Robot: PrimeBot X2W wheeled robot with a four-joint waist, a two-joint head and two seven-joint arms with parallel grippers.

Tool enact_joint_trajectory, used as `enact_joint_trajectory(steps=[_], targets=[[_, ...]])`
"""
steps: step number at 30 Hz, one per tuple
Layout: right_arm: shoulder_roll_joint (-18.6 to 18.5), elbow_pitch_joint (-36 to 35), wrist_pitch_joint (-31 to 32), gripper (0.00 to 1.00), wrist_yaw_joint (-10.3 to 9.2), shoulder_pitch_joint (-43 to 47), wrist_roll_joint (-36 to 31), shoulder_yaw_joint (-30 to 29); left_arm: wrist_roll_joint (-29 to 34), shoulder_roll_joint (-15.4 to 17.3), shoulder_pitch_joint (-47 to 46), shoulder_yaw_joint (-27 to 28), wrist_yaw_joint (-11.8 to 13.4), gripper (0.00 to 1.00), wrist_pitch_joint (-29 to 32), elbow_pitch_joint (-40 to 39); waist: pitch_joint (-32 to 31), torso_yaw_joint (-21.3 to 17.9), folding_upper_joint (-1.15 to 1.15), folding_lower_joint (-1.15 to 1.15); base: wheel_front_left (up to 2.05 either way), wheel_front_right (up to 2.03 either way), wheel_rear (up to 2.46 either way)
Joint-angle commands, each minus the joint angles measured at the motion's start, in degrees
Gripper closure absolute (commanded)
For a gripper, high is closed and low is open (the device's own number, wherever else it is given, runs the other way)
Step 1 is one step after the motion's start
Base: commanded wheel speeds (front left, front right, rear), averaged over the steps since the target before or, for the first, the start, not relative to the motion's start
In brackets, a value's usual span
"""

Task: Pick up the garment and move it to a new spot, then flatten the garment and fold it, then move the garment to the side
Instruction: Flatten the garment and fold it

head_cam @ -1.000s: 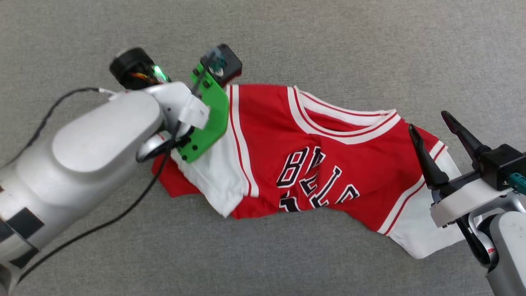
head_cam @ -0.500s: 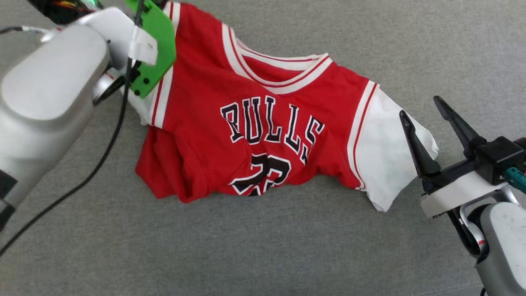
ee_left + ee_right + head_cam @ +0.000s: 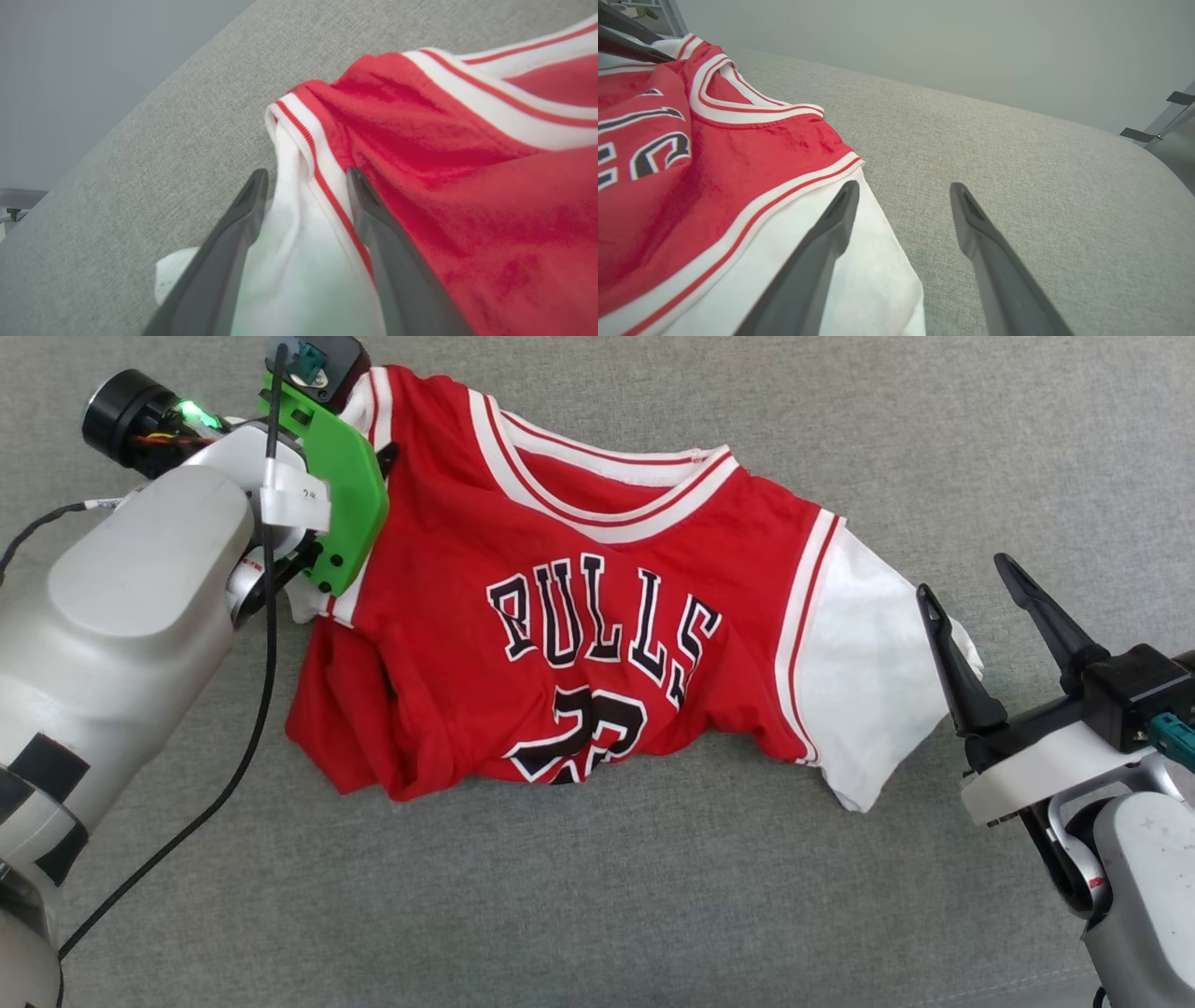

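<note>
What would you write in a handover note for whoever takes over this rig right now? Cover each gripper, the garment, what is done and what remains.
Left gripper: open, fingers apart with a white sleeve lying between them.
Right gripper: open, holding nothing, at the edge of the other sleeve.
Garment: on the grey surface, front up, lettering readable; lower hem bunched.
Done: laid out roughly, chest side up.
Left: smooth the hem and sleeves flat, fold, then move it to the side.
</note>
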Motion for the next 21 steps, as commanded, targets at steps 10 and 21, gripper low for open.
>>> enact_joint_trajectory(steps=[10, 21], targets=[[0.35, -0.06, 0.29, 0.0, -0.05, 4.17, -0.25, -1.83, -6.57, 3.17, -0.69, 0.95, -0.17, 0.0, 2.86, -10.15, -8.68, 6.78, 0.0, 0.0, 0.0, 0.0, 0.0], [-1.02, -2.14, 2.19, 0.0, -0.05, 5.04, 0.2, -2.42, -16.51, 10.19, 3.99, -1.69, -0.17, 0.0, 22.03, -26.29, -10.74, 8.79, 0.0, 0.0, 0.0, 0.0, 0.0]])
